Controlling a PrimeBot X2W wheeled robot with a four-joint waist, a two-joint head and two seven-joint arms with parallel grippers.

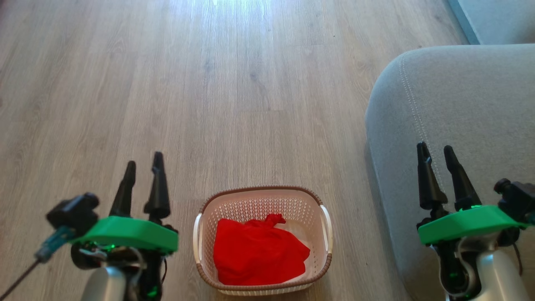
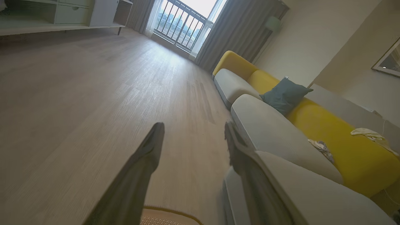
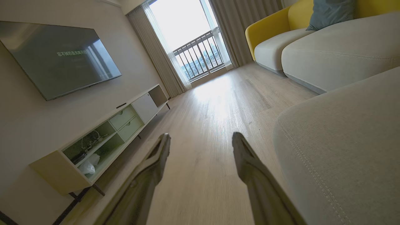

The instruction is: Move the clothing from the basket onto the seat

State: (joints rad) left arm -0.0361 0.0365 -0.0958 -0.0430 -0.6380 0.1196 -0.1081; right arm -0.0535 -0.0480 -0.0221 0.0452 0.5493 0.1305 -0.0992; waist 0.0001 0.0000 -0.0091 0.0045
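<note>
head view: one basket [image 1: 259, 206] with one clothing heap [image 1: 257, 253]; left claw [image 1: 144, 159], right claw [image 1: 435, 147] spread.

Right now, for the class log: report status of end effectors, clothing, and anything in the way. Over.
Left end effector open, empty. Right end effector open, empty. Clothing bunched in basket, none on seat. No obstacle seen between them.

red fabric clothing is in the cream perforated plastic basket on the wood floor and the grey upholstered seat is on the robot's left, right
Wrong side: the head view shows the grey upholstered seat on the robot's right. The red fabric clothing is in the cream perforated plastic basket on the wood floor.
</note>
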